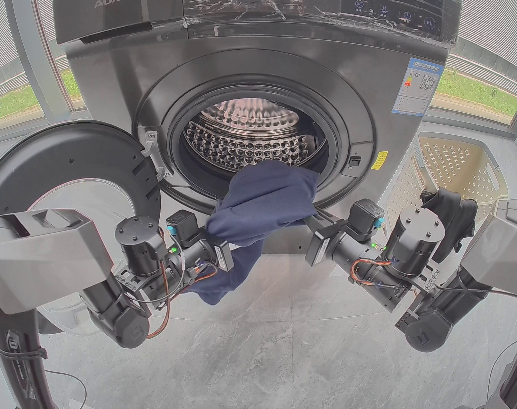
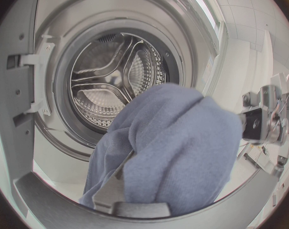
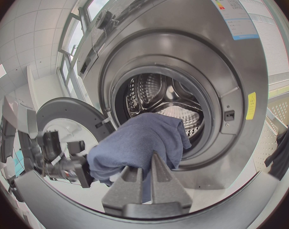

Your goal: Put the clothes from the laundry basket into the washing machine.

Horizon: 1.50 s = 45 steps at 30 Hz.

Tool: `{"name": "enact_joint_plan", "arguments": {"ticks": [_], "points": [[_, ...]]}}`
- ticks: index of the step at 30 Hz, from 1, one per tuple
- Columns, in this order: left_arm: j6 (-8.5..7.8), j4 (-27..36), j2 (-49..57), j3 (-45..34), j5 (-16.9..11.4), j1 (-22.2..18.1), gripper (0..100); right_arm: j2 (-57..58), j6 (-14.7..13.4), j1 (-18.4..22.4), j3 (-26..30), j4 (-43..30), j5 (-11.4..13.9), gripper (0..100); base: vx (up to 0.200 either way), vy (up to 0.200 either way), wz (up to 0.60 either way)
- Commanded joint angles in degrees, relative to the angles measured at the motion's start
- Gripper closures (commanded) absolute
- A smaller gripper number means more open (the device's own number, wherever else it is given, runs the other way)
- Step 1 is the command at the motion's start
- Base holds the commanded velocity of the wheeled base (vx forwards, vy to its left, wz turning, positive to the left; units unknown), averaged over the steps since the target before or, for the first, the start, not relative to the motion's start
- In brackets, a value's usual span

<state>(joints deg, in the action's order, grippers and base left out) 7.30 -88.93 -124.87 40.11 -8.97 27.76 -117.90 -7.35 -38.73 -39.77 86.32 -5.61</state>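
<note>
A navy blue garment (image 1: 264, 200) hangs across the lower rim of the washing machine's open drum (image 1: 247, 132), its tail drooping toward the floor. My left gripper (image 1: 221, 242) holds its left side, with cloth bunched over the fingers (image 2: 116, 182). At the garment's right edge my right gripper (image 1: 311, 218) is shut on the fabric; its two fingers (image 3: 131, 178) nearly touch, pinching the cloth (image 3: 138, 140). In the left wrist view the garment (image 2: 182, 143) sits in front of the drum (image 2: 112, 80). A black garment (image 1: 451, 211) is draped over the rim of the laundry basket (image 1: 468, 166) to the right.
The round machine door (image 1: 71, 160) stands swung open at the left, close to my left arm. The cream basket sits against the machine's right side, behind my right arm. Grey tiled floor (image 1: 281, 342) lies open in front.
</note>
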Motion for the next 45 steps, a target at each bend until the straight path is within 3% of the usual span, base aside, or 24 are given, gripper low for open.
{"name": "enact_joint_plan", "arguments": {"ticks": [1,5,6,20,21,28,31,37,41,42,45], "points": [[0.96,-0.1,7.53,-4.95,0.01,-0.42,100,-0.41,-0.21,0.67,2.76,0.16,0.16,100,0.0,0.0,0.0],[2.72,-0.1,11.84,-8.64,-0.34,-0.16,100,-0.41,-0.21,-0.03,2.68,0.69,0.16,100,0.0,0.0,0.0],[4.21,-0.01,14.13,-10.05,-0.78,0.37,100,-1.02,-0.21,-0.21,2.68,0.69,0.25,100,0.0,0.0,0.0],[4.56,-0.01,16.32,-9.96,-0.87,2.39,100,-3.04,-0.21,-4.34,2.68,2.1,0.33,100,0.0,0.0,0.0],[4.56,-0.01,16.32,-9.96,-0.96,2.39,100,-2.95,-0.12,-4.34,2.94,2.1,0.25,0,0.0,0.0,0.0],[4.04,-0.01,17.2,-10.66,-0.52,2.56,100,-0.32,-0.56,-3.55,3.64,2.1,0.25,0,0.0,0.0,0.0],[4.48,0.07,19.58,-11.54,0.18,3.0,100,6.01,-0.03,-3.37,7.69,2.1,0.95,0,0.0,0.0,0.0],[3.51,0.07,21.33,-15.76,4.05,5.64,100,12.78,1.46,-3.28,21.57,1.13,5.87,0,0.0,0.0,0.0],[3.42,0.07,21.77,-19.1,4.49,6.52,100,12.51,3.75,-0.12,24.38,1.92,5.87,0,0.0,0.0,0.0],[3.16,-0.01,21.68,-19.54,4.49,6.17,100,12.51,4.89,3.22,24.74,1.83,6.22,0,0.0,0.0,0.0],[3.24,-0.01,22.04,-20.16,4.58,6.17,100,12.51,4.98,4.98,25.35,1.83,7.54,0,0.0,0.0,0.0]]}}
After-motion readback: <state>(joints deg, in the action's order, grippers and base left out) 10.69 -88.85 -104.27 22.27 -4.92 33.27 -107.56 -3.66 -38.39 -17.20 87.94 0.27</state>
